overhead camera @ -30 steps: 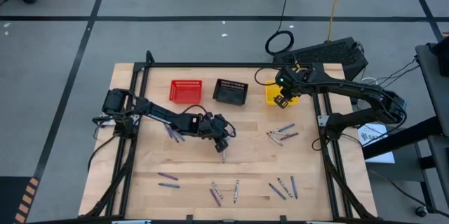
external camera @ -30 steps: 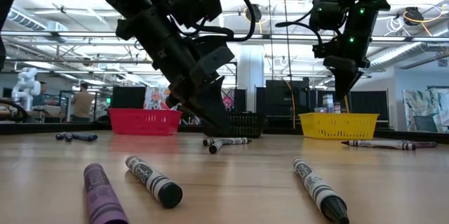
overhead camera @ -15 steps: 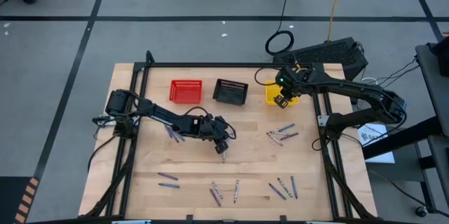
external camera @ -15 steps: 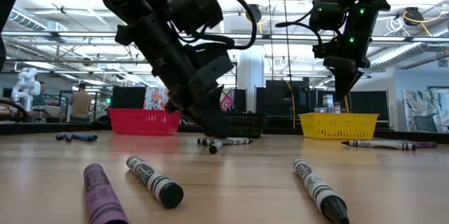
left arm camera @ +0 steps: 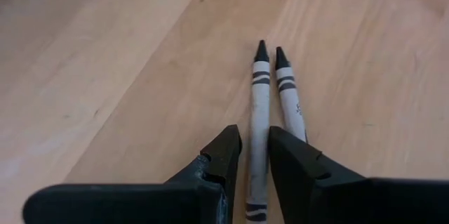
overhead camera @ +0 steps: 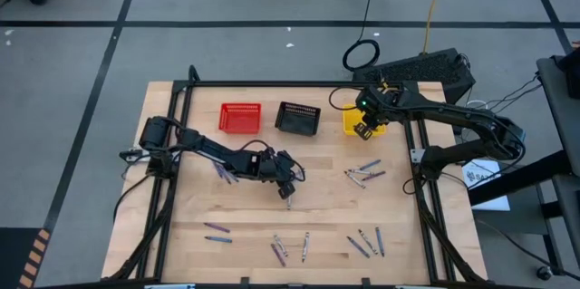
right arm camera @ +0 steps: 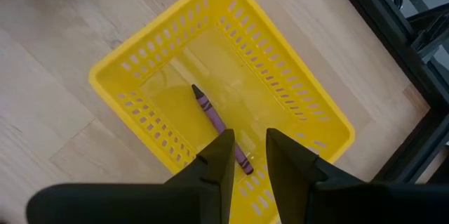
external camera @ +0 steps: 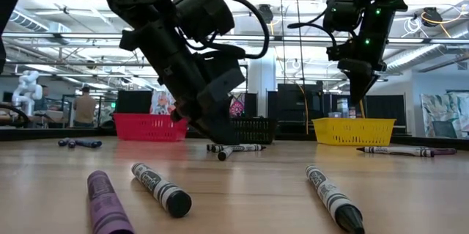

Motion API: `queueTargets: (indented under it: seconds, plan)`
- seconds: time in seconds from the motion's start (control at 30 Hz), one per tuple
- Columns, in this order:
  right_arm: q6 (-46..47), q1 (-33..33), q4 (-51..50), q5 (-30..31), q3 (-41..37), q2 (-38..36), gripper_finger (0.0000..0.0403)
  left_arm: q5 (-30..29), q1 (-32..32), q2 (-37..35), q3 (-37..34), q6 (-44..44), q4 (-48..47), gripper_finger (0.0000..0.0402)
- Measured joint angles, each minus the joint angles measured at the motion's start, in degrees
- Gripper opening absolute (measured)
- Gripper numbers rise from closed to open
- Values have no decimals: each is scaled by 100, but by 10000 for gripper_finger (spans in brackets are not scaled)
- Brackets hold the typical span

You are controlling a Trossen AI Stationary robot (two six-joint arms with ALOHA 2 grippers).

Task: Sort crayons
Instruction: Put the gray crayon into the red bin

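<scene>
Straddling grey crayon point(left arm camera: 257, 129) with my left pincer point(left arm camera: 251, 155), fingers slightly parted, nothing gripped yet; crayon's length runs straight ahead, twin crayon point(left arm camera: 290, 97) alongside.

Along the far side of the table point(overhead camera: 181, 235) three baskets sit in a row: one basket point(overhead camera: 240, 118) on the left, a second basket point(overhead camera: 298, 119) in the middle, a third basket point(right arm camera: 168, 76) on the right. One crayon point(right arm camera: 221, 129) lies inside that third basket, under the right gripper point(overhead camera: 366, 130). At mid-table the left gripper point(left arm camera: 252, 155) is low over a pair of crayons point(left arm camera: 273, 112) lying side by side. A cluster of crayons point(overhead camera: 364, 174) lies right of centre, another small group point(overhead camera: 224, 171) left. Along the near edge, more crayons point(overhead camera: 290, 249) are scattered.
</scene>
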Motion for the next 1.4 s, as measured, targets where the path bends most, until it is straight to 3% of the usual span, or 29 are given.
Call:
queueTargets:
  seconds: [0.37, 0.8, 1.4]
  plan:
    - [0, 0, -2, -2, 0, 0, 71, -124, 40, 12, -6, 260, -86, 9]
    - [-1, 1, -2, -4, 2, 0, 71, 53, 69, -228, -36, 879, -157, 4]
    - [81, 2, -2, -4, 1, 2, 71, 117, 704, -1580, -47, 1837, -1777, 1]
